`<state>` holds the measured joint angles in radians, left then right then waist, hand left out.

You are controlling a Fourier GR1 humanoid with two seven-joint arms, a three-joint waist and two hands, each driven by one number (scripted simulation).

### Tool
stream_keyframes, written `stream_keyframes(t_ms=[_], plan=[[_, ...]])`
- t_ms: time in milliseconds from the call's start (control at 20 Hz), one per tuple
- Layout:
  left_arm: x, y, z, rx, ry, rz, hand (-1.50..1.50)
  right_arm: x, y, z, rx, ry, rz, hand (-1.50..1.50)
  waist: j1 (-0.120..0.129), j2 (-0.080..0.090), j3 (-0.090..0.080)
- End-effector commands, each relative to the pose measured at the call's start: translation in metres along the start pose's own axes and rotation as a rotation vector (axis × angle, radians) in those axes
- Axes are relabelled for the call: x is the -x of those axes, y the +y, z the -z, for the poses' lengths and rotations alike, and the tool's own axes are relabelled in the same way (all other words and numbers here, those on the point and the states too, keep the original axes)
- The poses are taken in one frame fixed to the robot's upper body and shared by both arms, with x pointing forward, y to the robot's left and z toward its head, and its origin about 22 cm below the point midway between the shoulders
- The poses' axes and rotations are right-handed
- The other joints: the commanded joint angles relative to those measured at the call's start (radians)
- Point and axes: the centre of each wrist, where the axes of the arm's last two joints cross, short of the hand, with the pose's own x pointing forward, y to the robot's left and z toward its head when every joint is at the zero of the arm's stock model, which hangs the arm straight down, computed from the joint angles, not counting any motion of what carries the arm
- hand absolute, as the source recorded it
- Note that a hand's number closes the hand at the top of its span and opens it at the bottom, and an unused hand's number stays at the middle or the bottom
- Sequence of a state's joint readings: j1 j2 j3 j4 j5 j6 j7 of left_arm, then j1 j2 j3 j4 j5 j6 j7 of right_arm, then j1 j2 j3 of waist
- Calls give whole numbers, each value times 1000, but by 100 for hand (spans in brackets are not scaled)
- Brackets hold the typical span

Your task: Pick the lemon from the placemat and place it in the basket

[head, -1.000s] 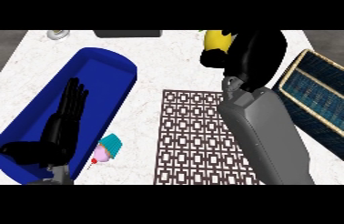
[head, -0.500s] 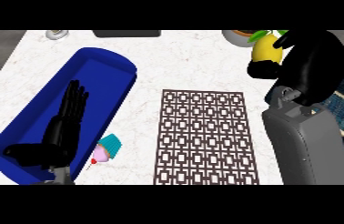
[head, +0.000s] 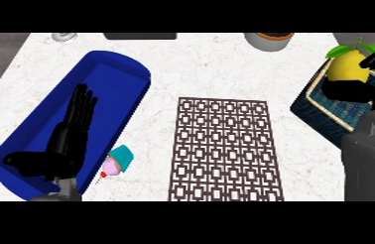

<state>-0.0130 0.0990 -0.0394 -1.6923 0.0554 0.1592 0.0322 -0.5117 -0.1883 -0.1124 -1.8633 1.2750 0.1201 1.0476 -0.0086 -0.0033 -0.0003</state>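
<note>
Lemon (head: 348, 68) in my right hand (head: 347, 92), above the basket (head: 319, 114) to the right of the placemat (head: 223, 149).

My right fingers are curled round the one lemon from below and from its far side, its green leaf poking up. It sits over the single dark woven basket's upper rim, and I cannot tell whether it touches the weave. Left of the placemat lies one long blue tub (head: 117, 84), and my left hand (head: 67, 139) rests flat over it, fingers straight and close together. One small cupcake (head: 118, 159) lies between tub and placemat. One grey pot (head: 268, 41) stands beyond the placemat's far edge.
</note>
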Motion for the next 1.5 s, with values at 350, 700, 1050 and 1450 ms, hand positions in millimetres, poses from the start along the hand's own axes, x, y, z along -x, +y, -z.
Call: stream_keyframes(t_ms=[350, 700, 1050, 1450], plan=[[-2, -10, -16, 11, 14, -12, 0, 72, 21, 18, -70, 86, -148, 150, 11, 2, 1], [5, 3, 2, 16, -1, -11, 0, 92, 27, 20, -83, 113, -93, 150, 8, 3, 0], [5, 15, 1, 11, -1, -9, 0, 115, 33, 30, -76, 130, -48, 150, 8, 3, 0], [-22, 10, 8, 26, 1, 1, 0, 160, 57, 51, -101, 231, -76, -150, 11, 4, 1]])
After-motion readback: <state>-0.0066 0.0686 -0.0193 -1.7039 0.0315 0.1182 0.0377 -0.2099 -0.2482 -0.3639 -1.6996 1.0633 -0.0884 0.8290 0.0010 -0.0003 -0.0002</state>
